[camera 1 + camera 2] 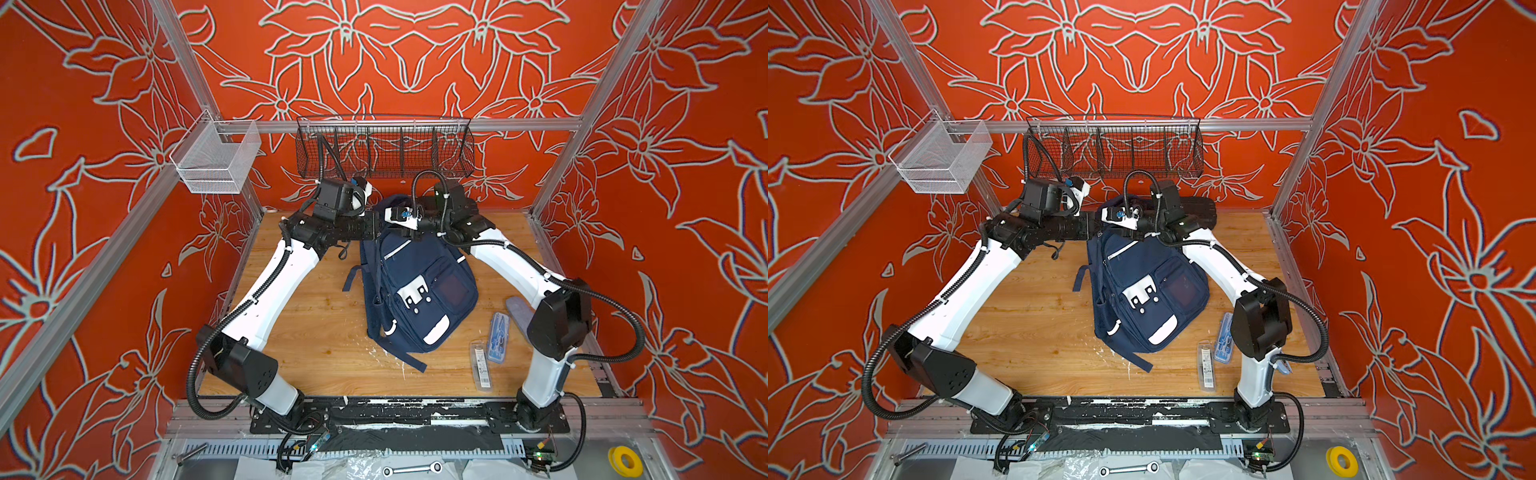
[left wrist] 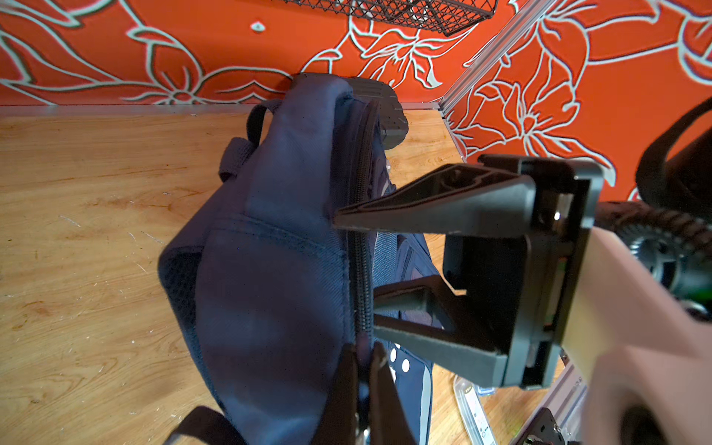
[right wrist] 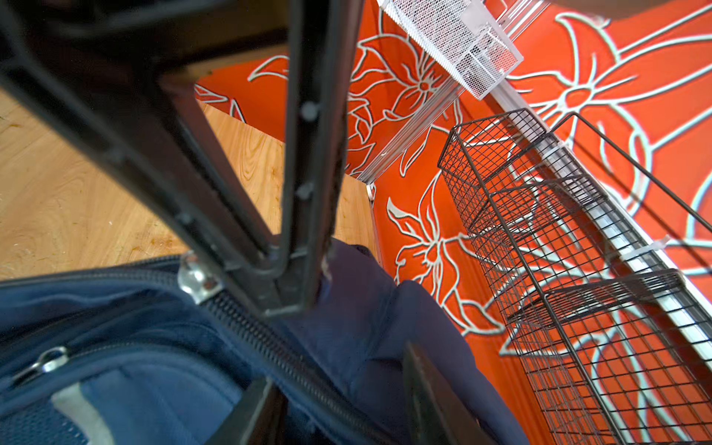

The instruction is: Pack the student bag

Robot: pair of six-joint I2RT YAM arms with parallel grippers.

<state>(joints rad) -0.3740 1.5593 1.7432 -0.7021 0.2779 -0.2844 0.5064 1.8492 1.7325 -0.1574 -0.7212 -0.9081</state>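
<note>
Working the zip [image 3: 254,331] of the student bag [image 1: 419,286], with a slip likely.

The student bag lay on the worktop [image 1: 316,332] below the black wire basket [image 1: 384,149], top end nearest it. There the left pincer [image 2: 362,356] was clamped on a fold of navy fabric beside the zip, close to the metal slider [image 3: 196,283]. The right pincer [image 2: 356,269] stood part-open, tips at the zip teeth, nothing clearly between them. That thin pinch could have slipped under a pull, letting the student bag sag or drag. The right pincer could have closed on cloth instead of the slider, and the two pincers, so near, might have clashed.
</note>
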